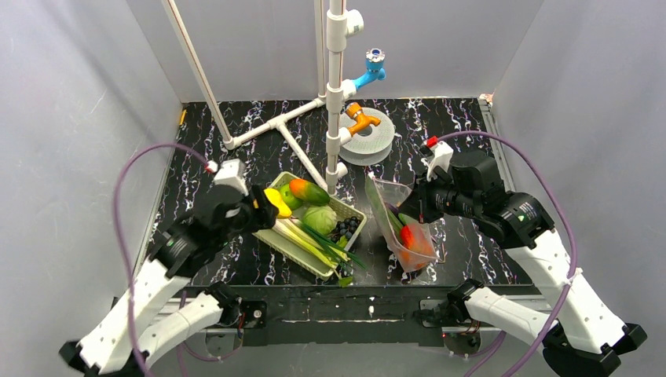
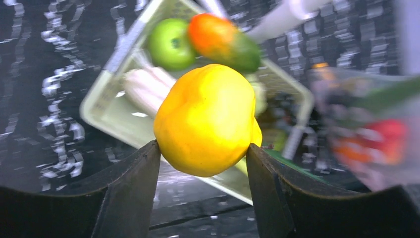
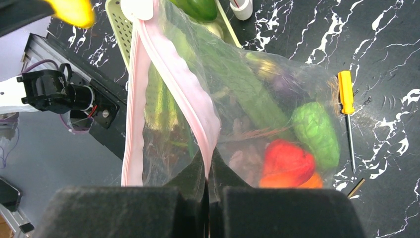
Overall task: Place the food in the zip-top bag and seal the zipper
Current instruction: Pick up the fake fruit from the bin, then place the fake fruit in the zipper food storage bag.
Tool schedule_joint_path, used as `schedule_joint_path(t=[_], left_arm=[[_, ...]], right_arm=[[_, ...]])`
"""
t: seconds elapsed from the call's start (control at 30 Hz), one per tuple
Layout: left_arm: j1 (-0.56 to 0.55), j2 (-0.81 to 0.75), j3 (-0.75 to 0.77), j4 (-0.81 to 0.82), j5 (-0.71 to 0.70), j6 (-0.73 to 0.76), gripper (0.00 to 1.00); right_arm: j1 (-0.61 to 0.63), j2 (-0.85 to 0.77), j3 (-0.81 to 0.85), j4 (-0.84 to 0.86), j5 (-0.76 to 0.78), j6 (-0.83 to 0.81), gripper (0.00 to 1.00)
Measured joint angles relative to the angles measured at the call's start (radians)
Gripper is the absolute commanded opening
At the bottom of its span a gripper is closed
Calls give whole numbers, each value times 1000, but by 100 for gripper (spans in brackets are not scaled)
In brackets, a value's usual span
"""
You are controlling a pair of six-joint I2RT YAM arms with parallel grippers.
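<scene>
My left gripper (image 1: 269,206) (image 2: 203,148) is shut on a yellow round fruit (image 1: 277,202) (image 2: 208,119), held above the left end of the green basket (image 1: 358,210). My right gripper (image 1: 416,206) (image 3: 207,161) is shut on one lip of the pinkish zipper (image 3: 184,87), holding the clear zip-top bag (image 1: 402,228) (image 3: 237,99) upright with its mouth open. The other lip (image 3: 133,109) hangs free. Inside the bag lie a red piece (image 3: 287,159), an orange fruit (image 3: 303,182) and a bumpy green cucumber (image 3: 315,131).
The basket (image 2: 99,106) holds a green apple (image 2: 170,43), an orange-green fruit (image 2: 220,39), a cabbage (image 1: 320,220), leeks (image 1: 310,239) and dark berries (image 1: 345,228). A yellow-handled screwdriver (image 3: 345,94) lies beside the bag. White pipes (image 1: 335,94) and a grey spool (image 1: 371,135) stand behind.
</scene>
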Motion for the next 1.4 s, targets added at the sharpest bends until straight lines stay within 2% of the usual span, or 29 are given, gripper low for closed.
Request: schedule_joint_path(t=[0.17, 0.23, 0.33, 0.47, 0.53, 0.6, 0.67, 0.73, 0.83, 1.13, 1.27, 1.4], left_arm=[[0, -234, -69, 103, 193, -136, 31], [1, -267, -107, 150, 274, -187, 31], [1, -261, -163, 258, 410, -269, 31], [-2, -213, -273, 507, 594, -410, 28], [-21, -174, -314, 615, 641, -471, 28], [-83, -118, -332, 715, 651, -509, 27], [-200, -45, -317, 792, 639, -510, 28], [-316, 33, -267, 829, 630, -491, 29], [-414, 123, -172, 863, 615, -446, 30], [-473, 269, 31, 970, 602, -304, 32], [-476, 327, 49, 972, 568, -253, 34], [-480, 362, 50, 905, 507, -217, 34]], right_arm=[[0, 11, -7, 18, -20, 7, 1], [0, 12, -14, 25, -28, 11, 1], [0, 24, -14, 29, -41, 14, 1], [0, 27, -18, 39, -55, 18, 1], [0, 17, -29, 47, -58, 21, 1], [0, 16, -30, 45, -63, 22, 1], [0, 15, -31, 45, -68, 23, 1], [0, 7, -44, 53, -71, 26, 1], [0, -5, -56, 49, -77, 34, 1], [0, -6, -55, 47, -109, 47, 1], [0, -5, -47, 43, -133, 56, 1], [-8, -10, -42, 42, -130, 64, 1]])
